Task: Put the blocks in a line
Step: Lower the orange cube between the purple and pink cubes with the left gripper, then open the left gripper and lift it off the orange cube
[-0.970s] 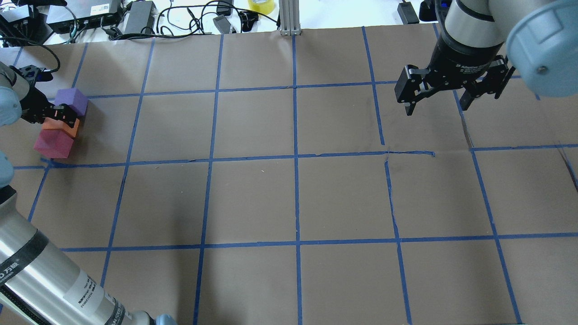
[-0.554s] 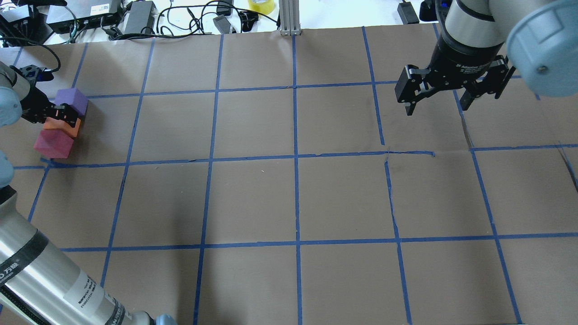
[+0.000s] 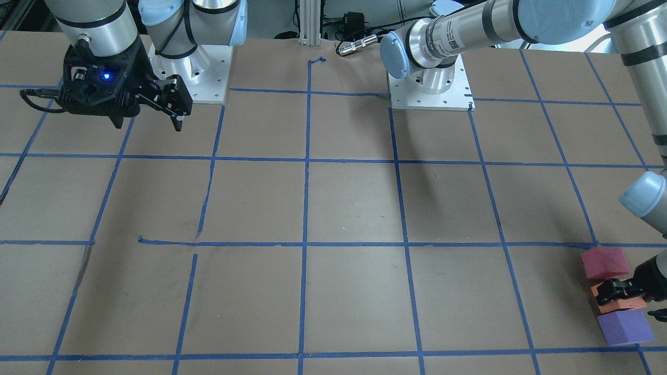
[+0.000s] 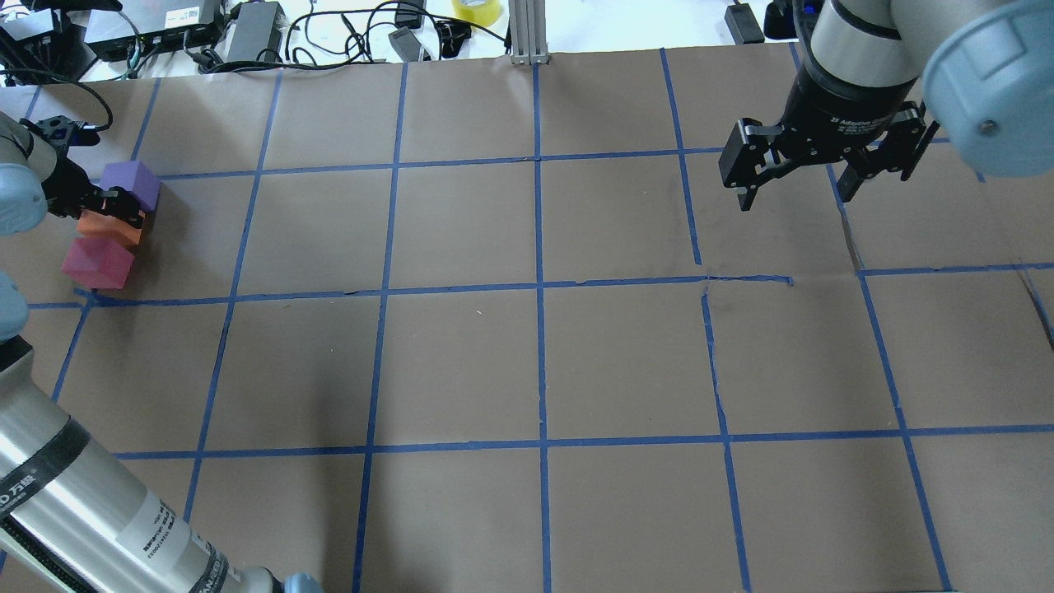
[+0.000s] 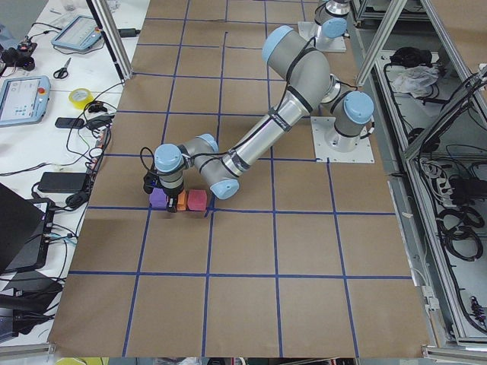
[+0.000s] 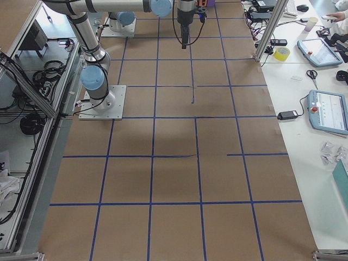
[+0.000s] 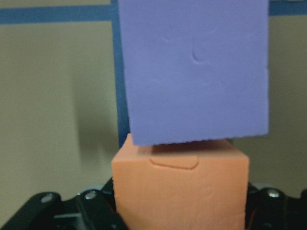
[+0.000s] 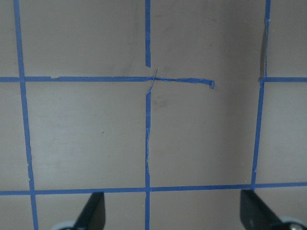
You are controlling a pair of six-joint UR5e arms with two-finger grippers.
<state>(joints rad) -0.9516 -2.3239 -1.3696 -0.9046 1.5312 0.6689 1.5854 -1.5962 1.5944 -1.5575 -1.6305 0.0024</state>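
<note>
Three blocks sit in a tight row at the table's far left edge: purple block [image 4: 132,183], orange block [image 4: 105,228], reddish-pink block [image 4: 97,263]. My left gripper [image 4: 115,212] is opening around the orange block, which stands between the other two. In the left wrist view the orange block [image 7: 181,189] fills the space between the fingers [image 7: 93,211], with the purple block [image 7: 194,67] just beyond it. The front view shows the same row: pink [image 3: 604,262], orange [image 3: 620,305], purple [image 3: 625,327]. My right gripper [image 4: 795,196] hangs open and empty at the far right.
Brown paper with a blue tape grid [image 4: 539,284] covers the table. Cables, boxes and a roll of yellow tape [image 4: 476,10] lie beyond the far edge. The arm bases [image 3: 430,86] are bolted on at the robot's side.
The left gripper and the orange block have shifted slightly away, settling between the purple and pink blocks. The right arm has barely moved.
</note>
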